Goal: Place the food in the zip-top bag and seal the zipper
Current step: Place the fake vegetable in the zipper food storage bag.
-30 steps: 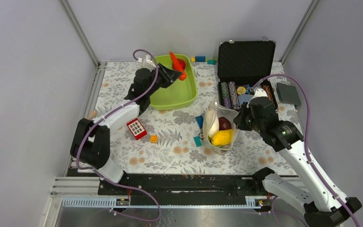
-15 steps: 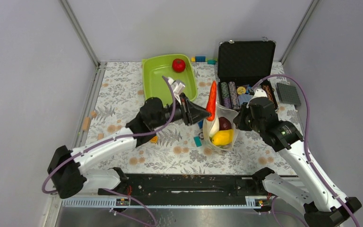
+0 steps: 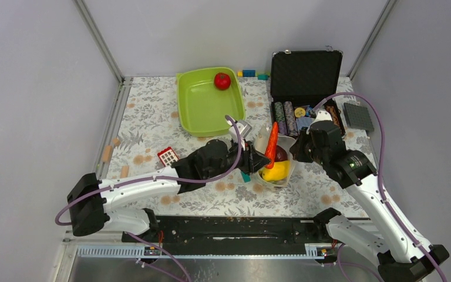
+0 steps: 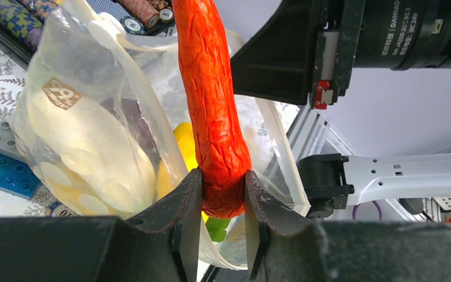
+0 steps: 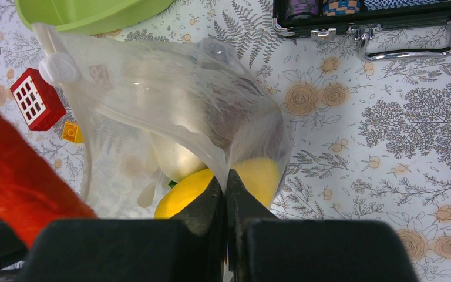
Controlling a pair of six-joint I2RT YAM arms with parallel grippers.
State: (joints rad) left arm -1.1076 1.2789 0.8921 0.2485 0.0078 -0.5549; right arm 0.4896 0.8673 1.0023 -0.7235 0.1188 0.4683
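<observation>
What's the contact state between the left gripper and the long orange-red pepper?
Touching. The left wrist view shows the left gripper with both fingers pressed against the lower end of the orange-red pepper, with no gap on either side.

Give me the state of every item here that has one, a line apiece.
zip-top bag, mouth open, unsealed, food already inside.
right gripper, shut on the zip-top bag's edge.
left gripper, shut on the orange-red pepper.
orange-red pepper, gripped at one end, at the bag's mouth, not released.
black case, lid open.
green tray, holds one red tomato.
</observation>
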